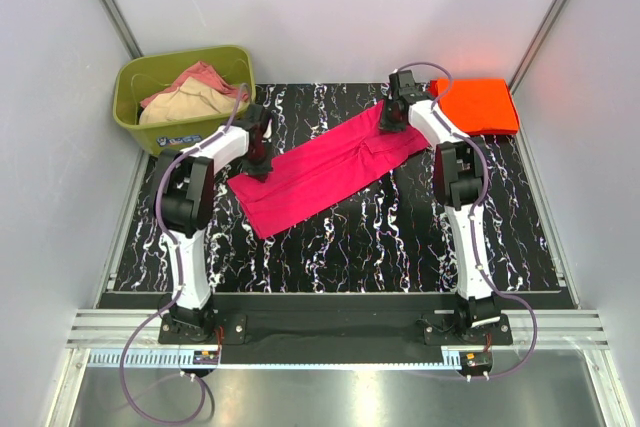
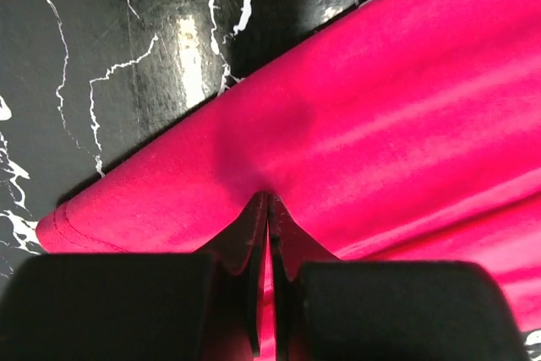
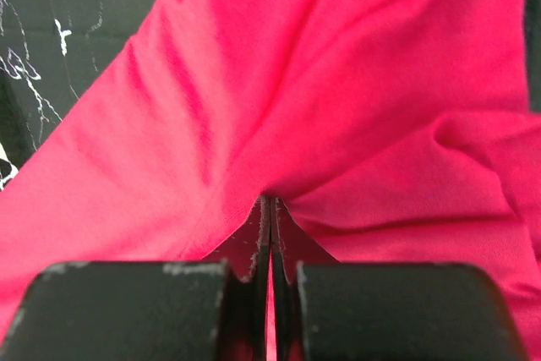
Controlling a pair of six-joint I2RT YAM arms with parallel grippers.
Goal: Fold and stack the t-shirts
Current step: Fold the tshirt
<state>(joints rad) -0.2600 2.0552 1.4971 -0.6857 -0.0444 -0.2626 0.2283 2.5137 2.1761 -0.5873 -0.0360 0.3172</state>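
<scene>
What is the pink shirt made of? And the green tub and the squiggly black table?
The pink shirt: soft matte cloth, maybe cotton; it wrinkles and bunches. The green tub: probably plastic, smooth stiff walls. The table: glossy marble-look top showing glare; stone or print, unclear.

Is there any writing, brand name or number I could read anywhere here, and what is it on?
Nothing can be read.
Tub: a pale label on its front, too small to read.
Pink shirt, orange shirt, table: no writing shows.
</scene>
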